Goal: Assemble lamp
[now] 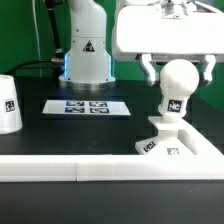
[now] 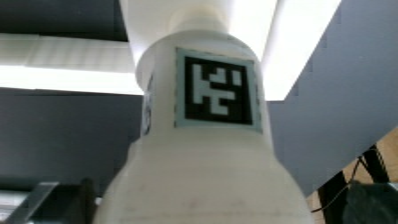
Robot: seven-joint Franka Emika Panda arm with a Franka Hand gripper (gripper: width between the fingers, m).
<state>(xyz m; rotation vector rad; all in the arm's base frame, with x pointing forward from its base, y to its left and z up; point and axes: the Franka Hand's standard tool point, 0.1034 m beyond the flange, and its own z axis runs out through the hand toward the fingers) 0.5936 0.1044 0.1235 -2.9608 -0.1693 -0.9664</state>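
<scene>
The bulb [image 1: 180, 92] stands upright on the base [image 1: 170, 150] by the counter's [image 1: 60, 130] front corner, on the exterior view's right. My wrist view shows the bulb's neck and tag [image 2: 217, 88]. The exterior view shows my end effector [image 1: 180, 72] flanking its ball, fingers apart. I cannot tell whether they clamp it.

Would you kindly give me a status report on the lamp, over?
Hand open astride white ball-shaped plastic bulb. Bulb upright on flat square white base. Tapered white shade aside, nothing blocking.
</scene>
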